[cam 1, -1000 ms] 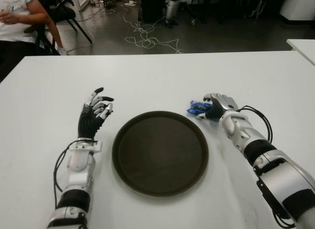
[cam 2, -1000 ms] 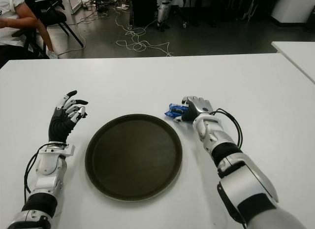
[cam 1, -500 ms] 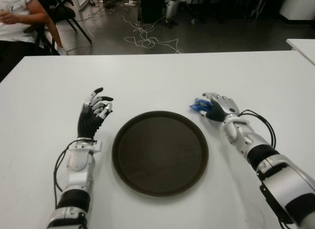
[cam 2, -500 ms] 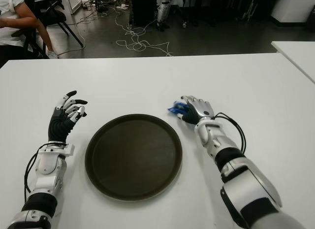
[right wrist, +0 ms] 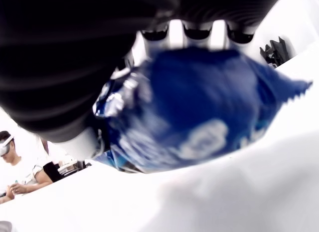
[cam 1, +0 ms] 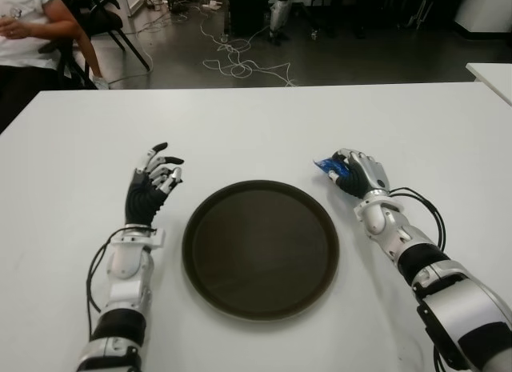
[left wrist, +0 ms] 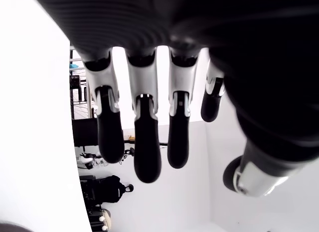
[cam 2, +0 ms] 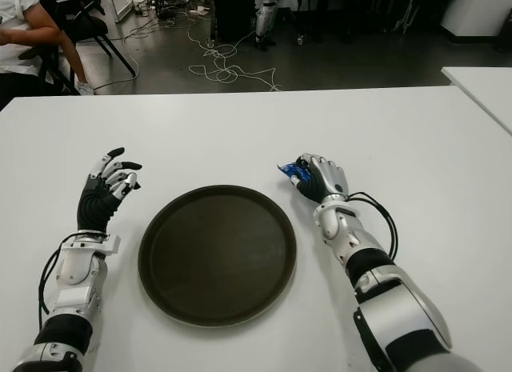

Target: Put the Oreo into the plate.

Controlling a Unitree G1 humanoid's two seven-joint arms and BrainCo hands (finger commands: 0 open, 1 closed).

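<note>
While right hand [cam 1: 358, 174] fingers clasp half-hidden Oreo [right wrist: 199, 112] | left hand [cam 1: 152, 182] loosely open

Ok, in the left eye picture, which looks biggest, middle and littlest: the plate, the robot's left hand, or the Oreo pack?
1. The plate, by far.
2. The left hand, fingers loosely open beside the plate.
3. The Oreo pack, mostly hidden inside the right hand, so only a blue corner shows.

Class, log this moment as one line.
right hand: shut on Oreo, beside plate | left hand: open, idle | plate: empty
</note>
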